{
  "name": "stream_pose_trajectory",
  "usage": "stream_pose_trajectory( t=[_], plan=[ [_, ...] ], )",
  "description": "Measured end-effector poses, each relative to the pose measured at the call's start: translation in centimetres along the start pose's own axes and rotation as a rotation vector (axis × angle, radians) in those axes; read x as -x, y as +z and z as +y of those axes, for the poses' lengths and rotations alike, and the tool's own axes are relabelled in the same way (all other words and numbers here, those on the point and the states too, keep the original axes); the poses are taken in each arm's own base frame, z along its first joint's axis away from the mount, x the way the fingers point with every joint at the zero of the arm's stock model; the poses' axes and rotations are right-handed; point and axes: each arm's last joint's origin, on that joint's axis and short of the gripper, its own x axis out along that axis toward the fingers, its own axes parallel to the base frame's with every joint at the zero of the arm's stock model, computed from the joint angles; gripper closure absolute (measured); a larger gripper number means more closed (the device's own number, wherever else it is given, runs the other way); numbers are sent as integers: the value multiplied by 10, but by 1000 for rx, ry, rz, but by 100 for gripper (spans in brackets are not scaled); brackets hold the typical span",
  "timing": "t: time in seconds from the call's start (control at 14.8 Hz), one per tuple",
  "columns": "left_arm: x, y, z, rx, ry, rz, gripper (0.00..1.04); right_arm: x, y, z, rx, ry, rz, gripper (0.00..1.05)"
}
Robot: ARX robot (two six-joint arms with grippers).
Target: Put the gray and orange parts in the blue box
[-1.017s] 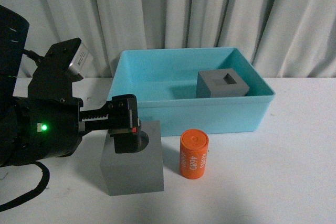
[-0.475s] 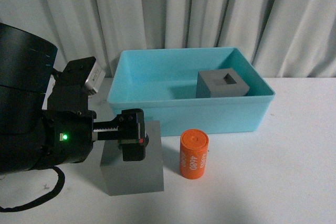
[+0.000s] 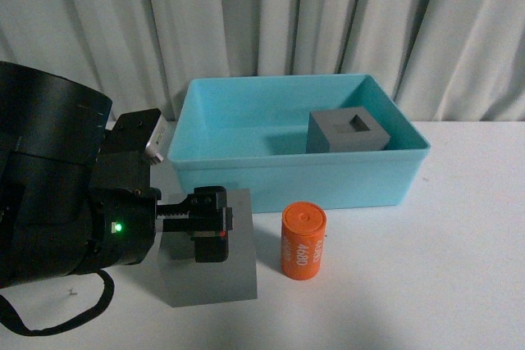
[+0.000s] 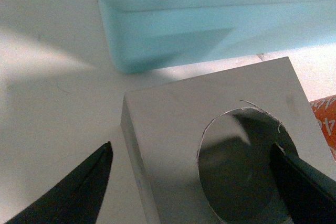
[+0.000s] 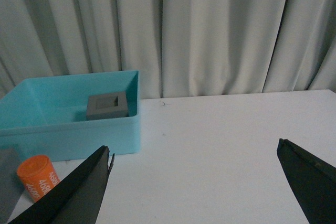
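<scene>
On the white table in front of the blue box (image 3: 328, 182) stands a gray cube with a round recess (image 3: 209, 280). My left gripper (image 3: 209, 231) hangs open low over this cube. In the left wrist view, the left gripper (image 4: 191, 150) has one finger outside the cube's (image 4: 168, 124) side edge and the other over the round recess (image 4: 236, 177). An orange cylinder (image 3: 303, 242) with white lettering stands upright just right of the cube. A second gray cube with a rectangular recess (image 3: 346, 133) sits inside the box. My right gripper (image 5: 194, 148) is open over bare table, far from the parts.
Gray curtains hang behind the table. In the right wrist view, the blue box (image 5: 68, 129) holds the second gray cube (image 5: 107, 106), with the orange cylinder (image 5: 35, 177) in front of it. The left arm's black body (image 3: 57, 186) fills the front view's left side.
The left arm has come down and forward. Its gripper has sunk from above the cube's round recess to straddle the cube's top, still open. The parts have not moved.
</scene>
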Motion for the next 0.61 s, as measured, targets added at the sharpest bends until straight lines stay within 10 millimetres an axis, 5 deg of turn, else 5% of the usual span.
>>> stream_pose_trajectory(
  t=[0.34,0.61],
  plan=[
    [2,-1,2,6,4,-4,70,0,0,0,0,0,0,6],
    [32,4,16,36,51,13,84,0,0,0,0,0,0,6]
  ],
)
